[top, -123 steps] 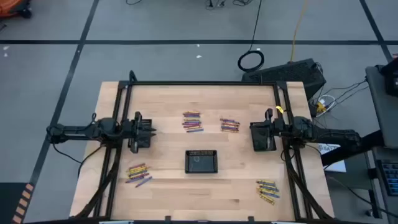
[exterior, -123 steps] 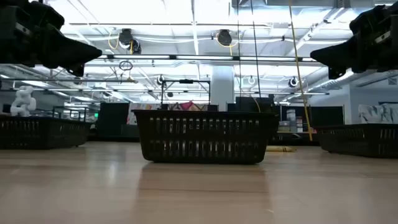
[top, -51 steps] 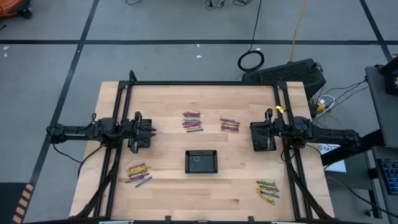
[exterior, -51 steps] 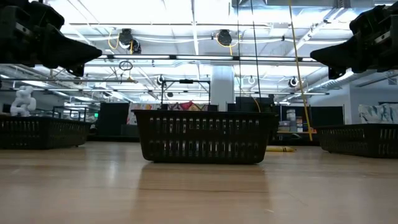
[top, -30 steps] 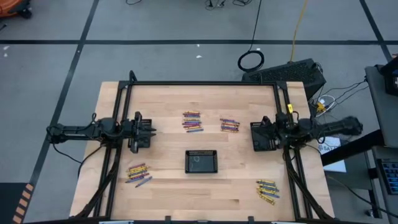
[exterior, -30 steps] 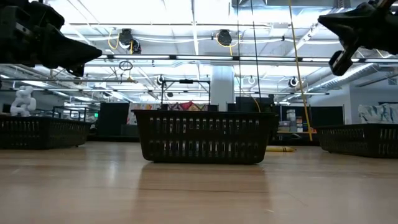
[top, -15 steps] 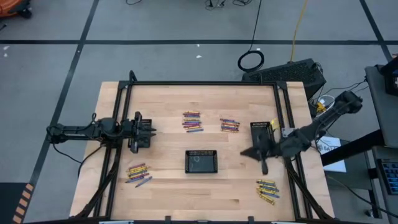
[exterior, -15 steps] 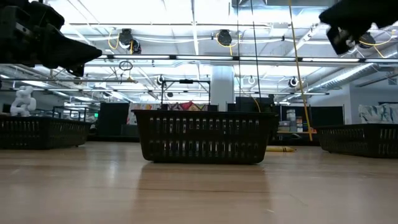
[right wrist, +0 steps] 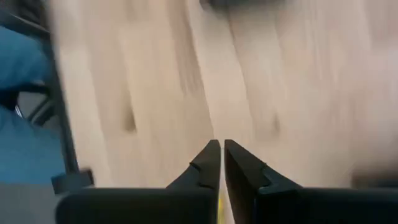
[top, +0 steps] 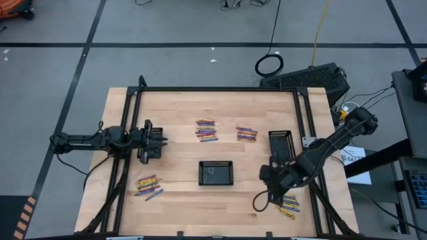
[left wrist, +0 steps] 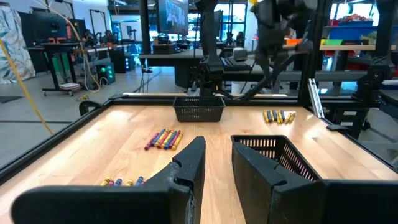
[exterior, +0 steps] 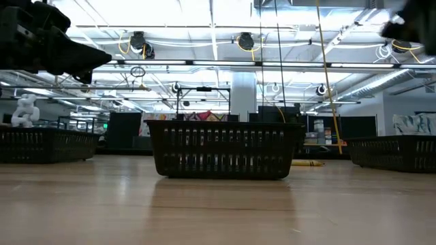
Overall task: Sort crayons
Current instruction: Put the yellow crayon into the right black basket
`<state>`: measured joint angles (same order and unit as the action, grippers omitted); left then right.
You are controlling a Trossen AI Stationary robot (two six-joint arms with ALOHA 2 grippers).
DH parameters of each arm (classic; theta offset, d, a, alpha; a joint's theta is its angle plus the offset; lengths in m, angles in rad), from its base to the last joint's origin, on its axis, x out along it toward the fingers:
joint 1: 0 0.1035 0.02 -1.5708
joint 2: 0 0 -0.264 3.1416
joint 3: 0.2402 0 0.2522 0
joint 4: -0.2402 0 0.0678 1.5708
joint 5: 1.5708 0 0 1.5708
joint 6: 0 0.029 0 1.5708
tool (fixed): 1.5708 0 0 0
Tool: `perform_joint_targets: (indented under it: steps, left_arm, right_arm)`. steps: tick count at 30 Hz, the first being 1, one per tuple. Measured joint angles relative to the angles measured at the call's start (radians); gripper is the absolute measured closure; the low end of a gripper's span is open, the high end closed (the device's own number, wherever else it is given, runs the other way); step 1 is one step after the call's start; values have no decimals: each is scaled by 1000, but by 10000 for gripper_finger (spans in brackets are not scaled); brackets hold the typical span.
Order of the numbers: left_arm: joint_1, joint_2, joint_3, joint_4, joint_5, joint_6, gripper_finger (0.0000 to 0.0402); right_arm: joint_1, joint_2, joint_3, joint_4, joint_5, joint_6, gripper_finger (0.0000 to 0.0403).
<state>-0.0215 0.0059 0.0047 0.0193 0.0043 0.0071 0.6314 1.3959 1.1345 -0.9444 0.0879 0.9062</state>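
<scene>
Counting from the high view, there are four little bunches of crayons on the wooden surface [top: 180, 127]: one [top: 205, 130] near the far middle, a second [top: 246, 134] just to its right, a third [top: 148, 185] at the near left, and a fourth [top: 288, 205] at the near right. The sticks in each bunch are too small to count one by one, but the colours are mixed in every bunch.

There are three black trays: one [top: 216, 173] in the centre, one [top: 281, 145] over on the right side, and one [top: 149, 151] tucked under the left arm's hand.

There are two arms. The left hand [top: 162, 141] hangs over the left side of the surface, well apart from all the crayons, with its fingers [left wrist: 189, 165] parted by a narrow gap and nothing between them. The right hand [top: 269, 183] is down near the front right, just beside the fourth bunch, and its fingers [right wrist: 210, 160] sit almost together with only a sliver of a gap; nothing shows held between them.

The low view shows a black tray [exterior: 223, 150] dead centre.
</scene>
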Motion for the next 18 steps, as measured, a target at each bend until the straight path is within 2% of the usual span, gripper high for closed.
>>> perform_joint_targets:
  steps: [4, 10, 15, 18]
  left_arm:
    - [0, 0, 0, 0, 0, 0, 318]
    - [0, 0, 0, 0, 0, 0, 318]
    - [0, 0, 0, 0, 0, 0, 318]
    - [0, 0, 0, 0, 0, 0, 318]
  right_arm:
    - [28, 19, -55, -26, -64, 96, 345]
    - [70, -17, -206, -13, -84, 153, 290]
    - [101, -54, -346, 105, -144, 166, 272]
    - [118, -66, -377, 157, -147, 147, 271]
